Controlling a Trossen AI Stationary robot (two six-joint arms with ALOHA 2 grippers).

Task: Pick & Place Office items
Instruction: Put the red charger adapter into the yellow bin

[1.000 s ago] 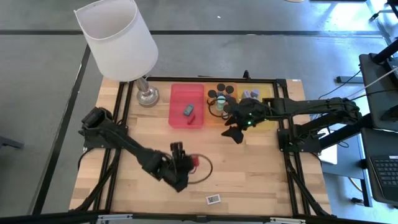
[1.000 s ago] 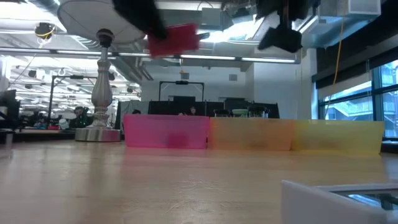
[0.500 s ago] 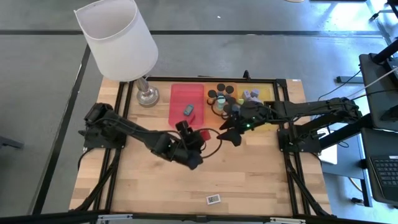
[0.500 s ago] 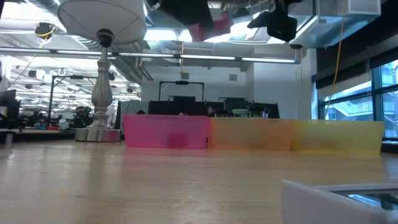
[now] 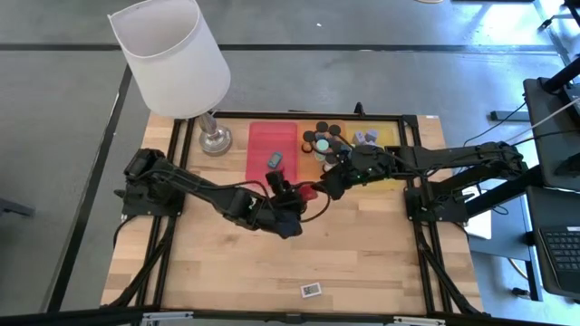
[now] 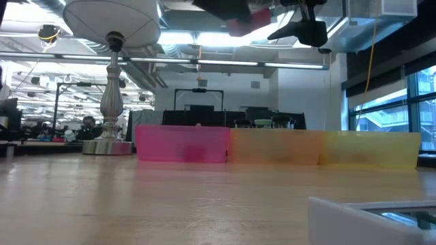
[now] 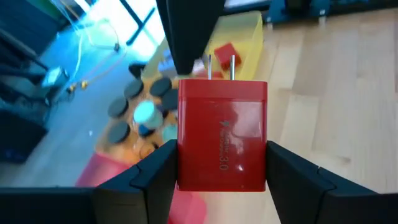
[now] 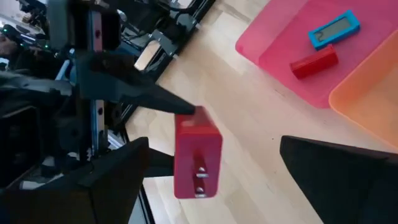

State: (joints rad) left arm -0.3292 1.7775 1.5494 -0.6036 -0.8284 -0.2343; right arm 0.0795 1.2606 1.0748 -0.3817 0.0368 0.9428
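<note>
The left gripper (image 5: pixel 299 195) hangs above the desk (image 5: pixel 362 263), just in front of the red tray (image 5: pixel 259 172), clamped on a red charger (image 7: pixel 222 137) with its two prongs pointing toward the right arm. The right gripper (image 5: pixel 328 184) faces it, jaws spread wide and empty, a hand-over looking likely. Sorting is well along, I'd say: the red tray already holds a teal block (image 8: pixel 334 29) and a small red block (image 8: pixel 314 61), the orange tray (image 5: pixel 317 170) is crowded with black cylinders (image 5: pixel 322 136), and the yellow tray (image 5: pixel 388 138) has lavender cubes (image 5: pixel 364 137). Still left out: the charger in the air and one white block (image 5: pixel 311 290) lying alone near the desk's front edge.
</note>
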